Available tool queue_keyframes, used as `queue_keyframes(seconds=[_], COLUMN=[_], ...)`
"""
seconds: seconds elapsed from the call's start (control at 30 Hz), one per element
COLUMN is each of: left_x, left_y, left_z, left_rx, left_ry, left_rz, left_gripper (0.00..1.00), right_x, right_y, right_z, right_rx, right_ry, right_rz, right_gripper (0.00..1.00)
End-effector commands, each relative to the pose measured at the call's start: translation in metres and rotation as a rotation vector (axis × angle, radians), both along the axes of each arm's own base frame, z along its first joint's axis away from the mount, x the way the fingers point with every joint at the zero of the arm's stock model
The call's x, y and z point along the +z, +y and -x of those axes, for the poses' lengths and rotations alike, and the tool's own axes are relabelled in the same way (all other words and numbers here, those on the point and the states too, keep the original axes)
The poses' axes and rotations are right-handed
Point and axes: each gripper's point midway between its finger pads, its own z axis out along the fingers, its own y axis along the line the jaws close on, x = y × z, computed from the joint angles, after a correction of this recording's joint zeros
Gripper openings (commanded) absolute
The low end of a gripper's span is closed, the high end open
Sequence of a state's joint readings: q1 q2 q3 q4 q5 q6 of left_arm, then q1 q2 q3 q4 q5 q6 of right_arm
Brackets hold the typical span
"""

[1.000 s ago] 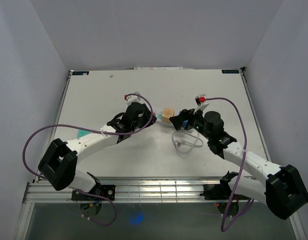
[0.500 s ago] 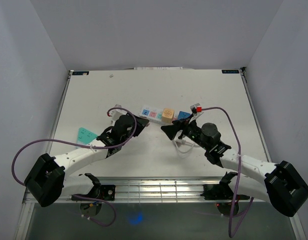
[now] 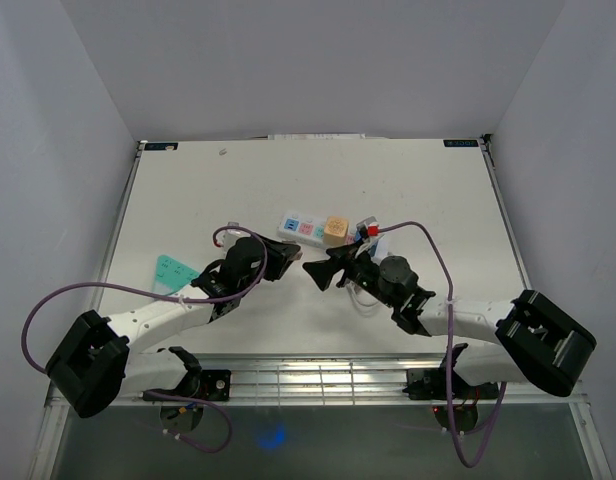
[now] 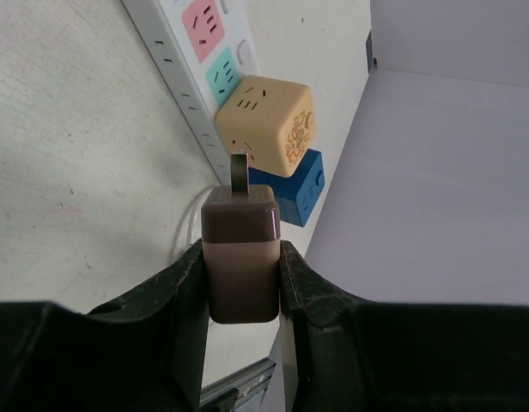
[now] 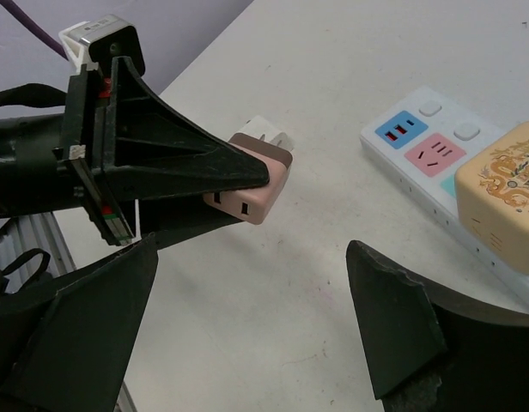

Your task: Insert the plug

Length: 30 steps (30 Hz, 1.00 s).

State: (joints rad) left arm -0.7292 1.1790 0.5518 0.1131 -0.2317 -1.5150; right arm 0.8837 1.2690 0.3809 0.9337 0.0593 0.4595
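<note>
The left gripper [image 4: 240, 268], low in the middle of the left wrist view, is clamped tight on the plug [image 4: 240, 230], a brown block pinched by its two sides, with one flat prong sticking out at the top toward the power strip [image 4: 189, 67]. In the overhead view the right gripper [image 3: 323, 270] sits just right of centre, nose to nose with the left one. Its jaws are spread wide with nothing between them; only bare table [image 3: 188, 190] shows in the gap. Seen from the right wrist, the plug hangs in the upper left, off the tabletop and clearly apart from the strip, so it is in no socket.

The white strip lies aslant just above centre in the overhead view. Its sockets run in a row (each with its own colour): the blue socket [image 5: 400, 129] and the pink socket [image 5: 434, 154] hold nothing. The teal socket [image 4: 223, 75] is also empty. Next along, an orange cube adapter [image 4: 269, 124] stands plugged into the strip, and a blue cube adapter [image 4: 294, 184] sits a little past its far side.
</note>
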Motion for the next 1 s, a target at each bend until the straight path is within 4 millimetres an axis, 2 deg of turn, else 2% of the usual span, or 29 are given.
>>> queue_keyframes(seconds=[0.0, 0.3, 0.73, 0.77, 0.97], left_x=[0.022, 0.021, 0.009, 0.01, 0.012], left_y=[-0.009, -0.024, -0.038, -0.038, -0.038], left_z=[0.003, 0.011, 0.014, 0.015, 0.016], left_rx=[-0.025, -0.105, -0.155, -0.155, -0.154], left_ry=[-0.021, -0.001, 0.044, 0.042, 0.032], left_rz=[0.098, 0.152, 0.175, 0.178, 0.183], left_gripper=[0.0, 0.0, 0.0, 0.0, 0.0], right_x=[0.021, 0.017, 0.009, 0.007, 0.006], right_y=[0.004, 0.013, 0.019, 0.02, 0.019], right_z=[-0.008, -0.006, -0.016, -0.016, -0.022], right_rx=[-0.042, -0.077, -0.176, -0.179, -0.222], right_ry=[-0.082, -0.11, -0.11, -0.113, -0.111], right_rz=[-0.053, -0.048, -0.038, -0.029, -0.024], right_gripper=[0.96, 0.97, 1.0, 0.96, 0.93])
